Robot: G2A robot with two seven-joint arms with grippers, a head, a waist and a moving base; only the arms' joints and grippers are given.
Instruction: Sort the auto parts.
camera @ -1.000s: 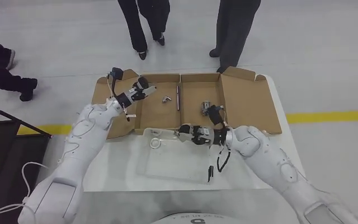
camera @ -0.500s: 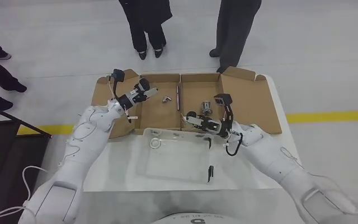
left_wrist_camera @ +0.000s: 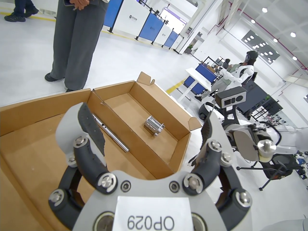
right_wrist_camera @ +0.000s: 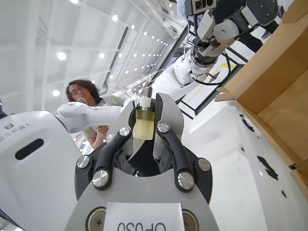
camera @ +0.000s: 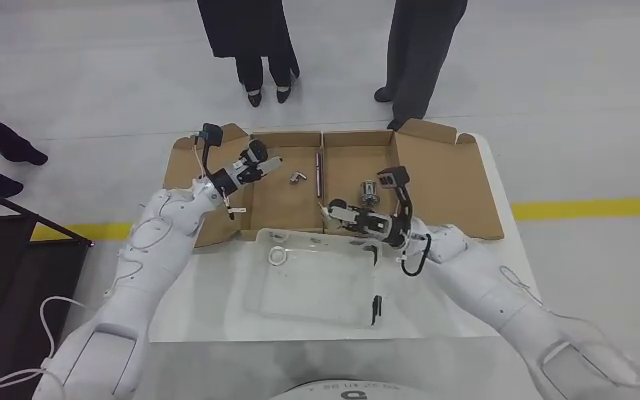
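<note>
In right gripper point(right_wrist_camera: 146, 107), yellowish threaded part point(right_wrist_camera: 143, 125), clamped

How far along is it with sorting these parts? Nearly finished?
Partly done, it seems. Three metal pieces already lie in the cardboard box: a rod and a small part in one compartment, a ribbed part in the other. The right gripper holds a yellowish bolted part at the box's front edge; the left gripper is open. A ring and a black piece wait in the clear tray.

Right pincer point(camera: 335, 210) turned and rose slightly at box's front edge.
</note>
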